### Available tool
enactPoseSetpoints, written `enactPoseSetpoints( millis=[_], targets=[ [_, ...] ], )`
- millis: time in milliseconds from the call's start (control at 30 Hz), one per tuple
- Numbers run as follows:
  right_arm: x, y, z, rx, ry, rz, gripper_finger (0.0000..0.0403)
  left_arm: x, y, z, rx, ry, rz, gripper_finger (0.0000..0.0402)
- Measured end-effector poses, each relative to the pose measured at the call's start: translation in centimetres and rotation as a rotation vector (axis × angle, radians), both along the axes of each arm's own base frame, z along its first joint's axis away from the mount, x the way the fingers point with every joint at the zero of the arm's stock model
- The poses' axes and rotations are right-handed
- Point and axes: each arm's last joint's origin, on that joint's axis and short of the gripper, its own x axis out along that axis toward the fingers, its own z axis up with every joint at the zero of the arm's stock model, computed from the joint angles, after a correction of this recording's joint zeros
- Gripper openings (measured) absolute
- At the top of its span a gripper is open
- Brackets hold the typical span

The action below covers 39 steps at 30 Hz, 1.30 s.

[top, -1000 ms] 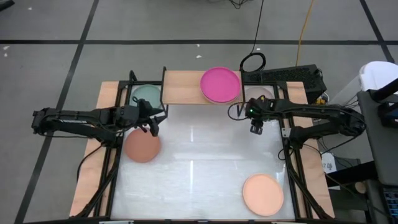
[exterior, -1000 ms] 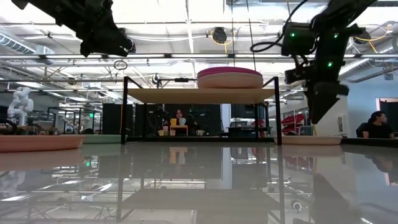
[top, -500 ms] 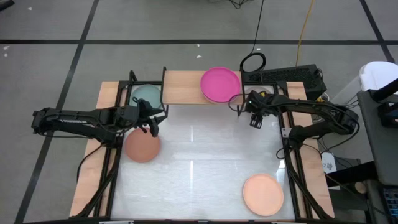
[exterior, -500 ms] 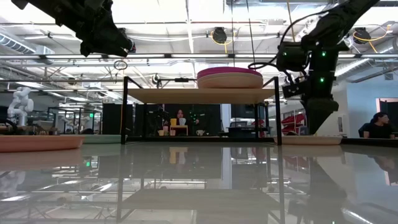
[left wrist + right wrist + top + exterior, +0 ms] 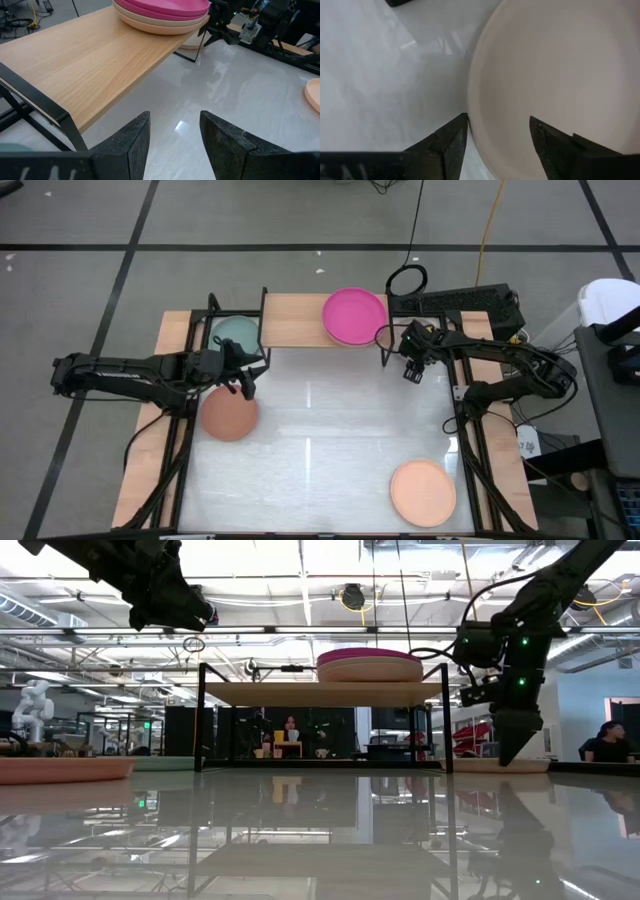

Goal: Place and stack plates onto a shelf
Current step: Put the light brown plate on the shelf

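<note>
Magenta plate (image 5: 354, 315) tops a stack at the shelf's (image 5: 295, 321) right end. Beige plate (image 5: 560, 85) lies on the table beside the shelf's right legs; right gripper (image 5: 412, 368) hangs above its rim, fingers spread, probably not touching. Left gripper (image 5: 243, 383) open, empty, over the terracotta plate (image 5: 229, 416) near the left edge.

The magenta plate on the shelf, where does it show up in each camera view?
High view: magenta plate at the wooden shelf's right end.
Low view: thin magenta edge topping the stack on the shelf.
Left wrist view: at the picture's top, over a beige plate.
Right wrist view: not in it.
Shared landmark: the shelf.
</note>
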Motion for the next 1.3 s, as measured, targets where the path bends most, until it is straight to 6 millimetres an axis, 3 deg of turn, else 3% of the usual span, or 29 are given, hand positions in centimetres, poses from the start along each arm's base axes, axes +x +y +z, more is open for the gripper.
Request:
enactPoseSetpoints(
  millis=[233,567,767,1033,1300],
  targets=[
    [-0.3,0.0,-0.1,0.066,-0.022,-0.008,0.0151,0.0,0.0,0.0,0.0,-0.001,0.0,0.0177],
    [-0.6,0.1,-0.6,0.099,-0.042,-0.008,0.0015,0.0,0.0,0.0,0.0,0.0,-0.001,0.0177],
    [-0.6,0.2,-0.5,0.109,-0.047,-0.034,0.0004,0.6,0.0,-0.5,-0.001,0.033,-0.001,0.0177],
    [-0.1,-0.1,2.9,0.061,-0.137,-0.122,0.0001,1.2,0.0,-0.8,0.005,0.036,-0.004,0.0177],
    [-0.6,1.2,8.6,-0.21,-0.288,-0.135,0.0001,1.3,0.0,-0.6,0.007,0.016,-0.005,0.0177]
  ],
)
